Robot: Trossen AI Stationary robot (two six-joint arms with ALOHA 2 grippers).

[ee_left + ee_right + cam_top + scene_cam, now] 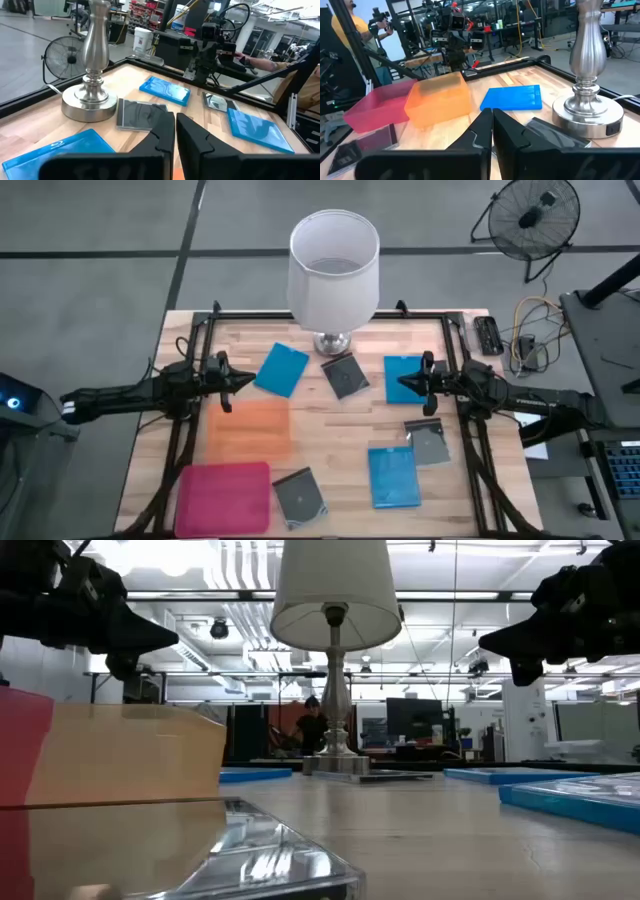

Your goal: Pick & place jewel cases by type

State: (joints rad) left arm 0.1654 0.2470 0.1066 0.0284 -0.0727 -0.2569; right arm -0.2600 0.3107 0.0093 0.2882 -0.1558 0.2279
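Jewel cases lie scattered flat on the wooden counter (340, 430), six in all, none of them in a tray. Farthest left of them is a blue case (281, 370), tilted, just beyond the orange tray (248, 429) and near the left claw (240, 382). That claw hovers over the counter's left side, above the far edge of the orange tray, its fingers pressed together with nothing between them. In front of the orange tray sits the magenta-pink tray (223, 496), at the near left corner. Just right of it lies a grey-transparent case (300, 497), turned at an angle.

Toward the middle, a table lamp (333, 275) stands at the far edge, and a second grey case (345, 376) rests just in front of its metal base. Right of that, a blue case (403, 378) lies close to the right claw (408, 384), whose tips hang over its left part; this claw too is pressed together and holds nothing. Nearer the front, a third grey case (428, 442) lies touching or overlapping the far right corner of the last blue case (394, 476).

Beyond the counter, the right wrist view shows a person in a yellow top (350, 30) standing close by.
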